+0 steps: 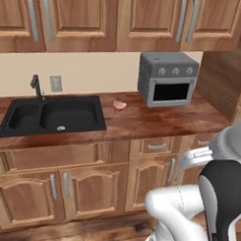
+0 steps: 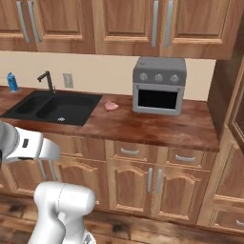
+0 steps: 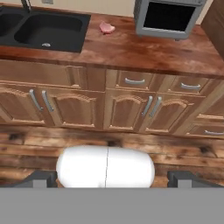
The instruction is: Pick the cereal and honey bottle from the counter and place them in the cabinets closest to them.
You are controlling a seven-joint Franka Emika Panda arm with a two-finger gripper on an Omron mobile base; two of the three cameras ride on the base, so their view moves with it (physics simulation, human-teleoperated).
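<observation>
1. Pincer (image 3: 109, 178) was fully spread, nothing between its fingertips (image 3: 41, 178); it sat low and pulled back, facing the lower cabinet doors (image 3: 127, 111) with the plank floor (image 3: 131, 144) beneath.
2. Arm was folded close to the base, well apart from the desk (image 1: 142, 121); no contact with anything.
3. On the desk: a black double sink (image 1: 56, 115) with a dark faucet (image 1: 36, 86) at left, a small pink lump (image 1: 119, 104) just right of the sink, a grey toaster oven (image 1: 168, 77) against the wall further right.
4. A blue bottle (image 2: 12, 82) stood at the far left of the desk, by the wall, past the sink.
5. Upper cabinets (image 1: 96, 18) with grey bar handles ran above the desk, all doors closed as far as could be seen.
6. Cereal and honey bottle: neither could be made out on this stretch of desk, so where they sit cannot be told from here.
7. Step judged: very start, still the search/approach phase; no pick made, no cabinet opened.
8. Next move likely calls for driving or turning the base until the cereal or honey bottle comes into sight, then raising the arm to desk height with the pincer kept wide for the first grasp.
9. A nearby cabinet door would also need opening before any placing.
</observation>
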